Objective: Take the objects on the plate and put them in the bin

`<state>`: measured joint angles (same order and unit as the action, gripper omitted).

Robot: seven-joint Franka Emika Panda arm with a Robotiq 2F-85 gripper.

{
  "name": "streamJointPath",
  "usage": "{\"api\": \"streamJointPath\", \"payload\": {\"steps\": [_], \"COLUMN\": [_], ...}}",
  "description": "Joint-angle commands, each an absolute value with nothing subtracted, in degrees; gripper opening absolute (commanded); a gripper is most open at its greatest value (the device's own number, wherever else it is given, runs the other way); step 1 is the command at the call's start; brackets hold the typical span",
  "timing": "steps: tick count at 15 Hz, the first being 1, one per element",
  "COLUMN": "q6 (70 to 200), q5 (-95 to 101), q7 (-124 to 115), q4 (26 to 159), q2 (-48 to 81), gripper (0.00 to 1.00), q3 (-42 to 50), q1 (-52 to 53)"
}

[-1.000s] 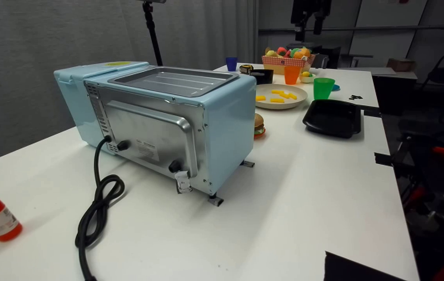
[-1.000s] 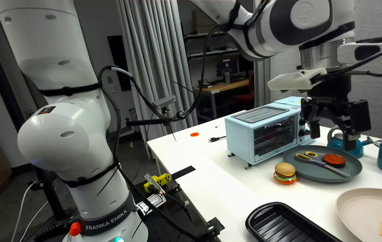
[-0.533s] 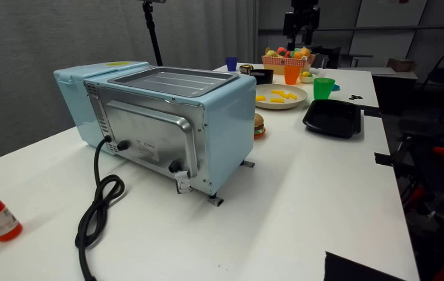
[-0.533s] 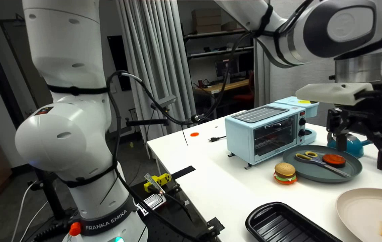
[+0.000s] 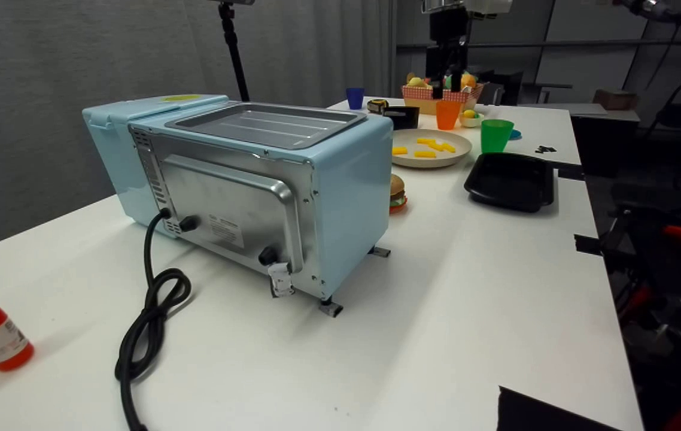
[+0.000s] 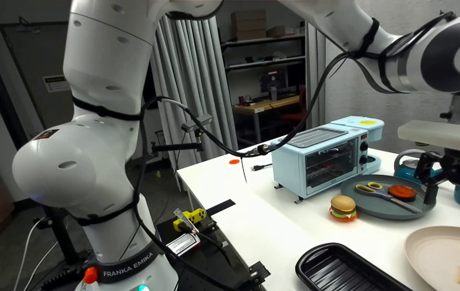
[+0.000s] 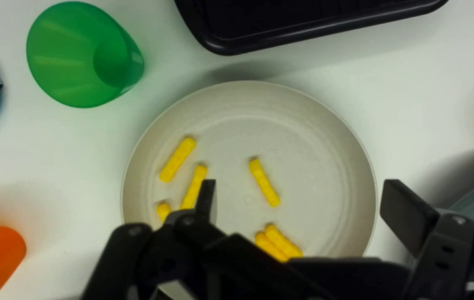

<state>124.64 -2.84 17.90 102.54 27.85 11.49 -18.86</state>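
Note:
The pale plate (image 7: 328, 137) lies on the white table and holds several short yellow sticks (image 7: 264, 182). The plate also shows in both exterior views (image 5: 445, 161) (image 6: 436, 252). My gripper (image 7: 297, 200) is open and empty above it, its fingers wide apart. In the wrist view one finger covers part of a stick and the other stands over the plate's right rim. In an exterior view the gripper (image 5: 446, 90) hangs above the plate's height; in the other view it is partly cut off. I cannot tell which container is the bin; a black box (image 5: 405, 118) stands behind the plate.
A black tray (image 6: 343, 268) and a green cup (image 7: 78, 54) stand beside the plate. An orange cup (image 5: 447, 115) and a fruit basket (image 5: 430, 108) are behind it. A toy burger (image 6: 343, 208), a grey plate with scissors (image 6: 387, 214) and the toaster oven (image 6: 294, 169) are nearby.
My gripper has come down and moved left in an exterior view, and right and down in the other. It stays open. The objects on the table have not moved.

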Motion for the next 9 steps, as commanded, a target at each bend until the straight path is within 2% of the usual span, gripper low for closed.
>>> {"api": "streamJointPath", "payload": {"steps": [1, 9], "q6": [124.1, 124.3], "q5": [-2.3, -1.5], "q7": [17.6, 19.0], "q4": [100.9, 96.6], "q2": [29.1, 32.9], "gripper": [1.00, 1.00], "q3": [10.7, 10.1], "q1": [-19.7, -19.8]}}
